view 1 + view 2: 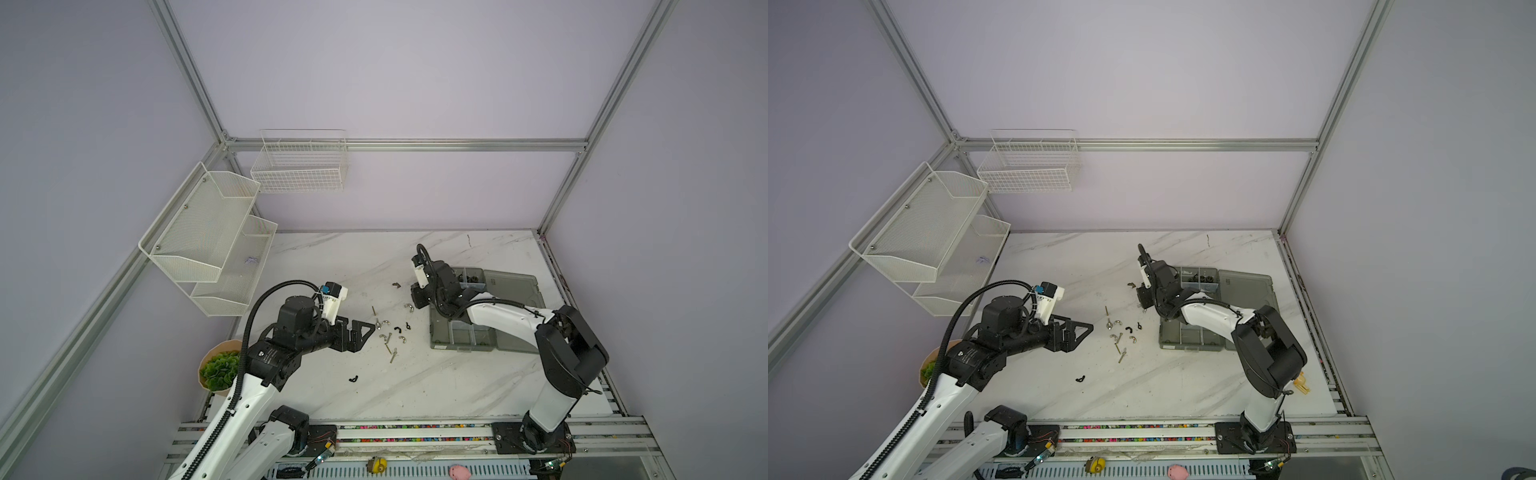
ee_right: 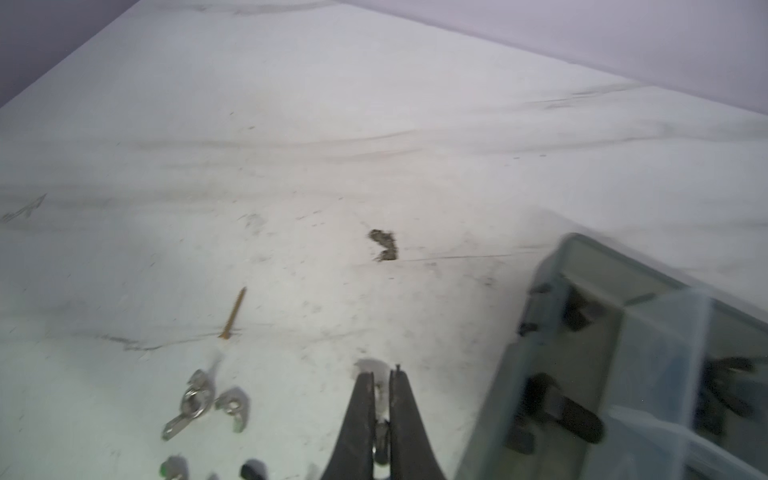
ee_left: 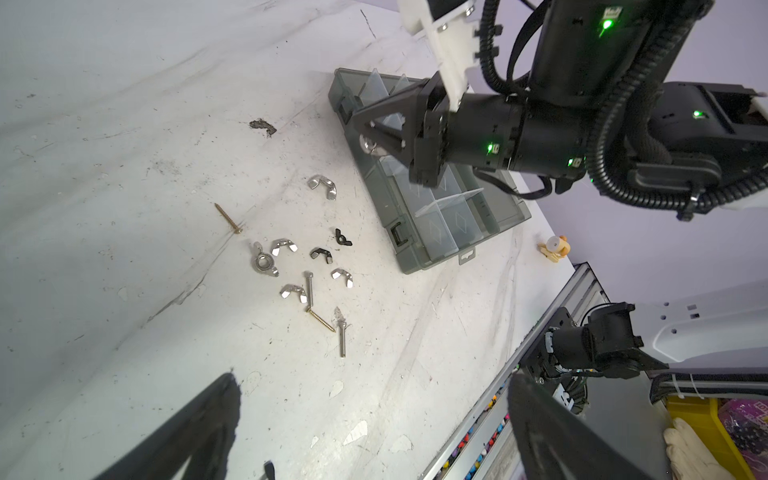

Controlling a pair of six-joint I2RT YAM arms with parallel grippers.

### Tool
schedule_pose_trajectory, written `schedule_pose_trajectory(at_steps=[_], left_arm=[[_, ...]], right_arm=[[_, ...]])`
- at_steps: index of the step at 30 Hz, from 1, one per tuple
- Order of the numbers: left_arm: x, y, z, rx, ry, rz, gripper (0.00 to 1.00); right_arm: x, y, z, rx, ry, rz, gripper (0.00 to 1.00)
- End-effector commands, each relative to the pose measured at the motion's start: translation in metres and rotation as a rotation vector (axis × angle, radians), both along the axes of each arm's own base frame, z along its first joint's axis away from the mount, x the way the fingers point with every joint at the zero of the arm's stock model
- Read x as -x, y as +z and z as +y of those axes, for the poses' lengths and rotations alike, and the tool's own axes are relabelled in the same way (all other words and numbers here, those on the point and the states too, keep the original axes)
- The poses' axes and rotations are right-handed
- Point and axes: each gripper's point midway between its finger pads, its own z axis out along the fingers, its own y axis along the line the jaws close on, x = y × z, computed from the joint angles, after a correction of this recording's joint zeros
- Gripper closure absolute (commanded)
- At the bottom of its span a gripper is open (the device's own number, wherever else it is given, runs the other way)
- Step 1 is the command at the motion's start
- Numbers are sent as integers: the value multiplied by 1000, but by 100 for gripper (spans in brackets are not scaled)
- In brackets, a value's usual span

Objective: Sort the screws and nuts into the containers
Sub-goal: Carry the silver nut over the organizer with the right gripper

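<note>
The left gripper (image 1: 365, 330) hangs above the tabletop (image 1: 316, 266), its fingers (image 3: 203, 415) spread wide with nothing between them. Nearer the front edge a lone black wing nut (image 1: 353, 379) lies by itself. Just right of that gripper is the loose heap, all flat on the tabletop: a brass screw (image 3: 228, 218), silver wing nuts (image 3: 284, 246), two black wing nuts (image 3: 321, 254), a silver screw (image 3: 308, 286) and a few more screws, touching or nearly so. Another silver wing nut (image 3: 322, 185) lies alone between the heap and the box. The right gripper (image 2: 381, 374) has its fingers (image 2: 359, 415) closed on a small shiny piece, holding it above the tabletop just beside the left wall of the smoky-grey organizer box (image 3: 411, 257). The box's lid (image 1: 515, 291) lies open on the right, and black pieces (image 1: 471, 275) sit in its far compartments
</note>
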Motion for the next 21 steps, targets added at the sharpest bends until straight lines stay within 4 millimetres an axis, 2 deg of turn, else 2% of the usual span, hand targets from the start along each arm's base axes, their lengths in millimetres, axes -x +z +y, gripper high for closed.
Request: schedule_pose_trajectory(at_steps=[1, 2, 7, 10, 12, 21], left_arm=[[6, -10, -5, 8, -30, 16, 0], [7, -10, -8, 14, -44, 19, 0], [14, -14, -18, 15, -93, 37, 0], [16, -13, -21, 12, -104, 31, 0], [17, -12, -21, 13, -108, 27, 0], [16, -14, -21, 4, -105, 33, 0]], right_arm=[[-26, 16, -72, -87, -256, -46, 99], [-29, 16, -86, -84, -299, -49, 100], [-38, 6, -133, -63, -441, -28, 100], [-42, -5, -152, -56, -477, -1, 100], [-43, -10, -155, -57, -473, 12, 100], [-42, -25, -138, -82, -387, 56, 100]])
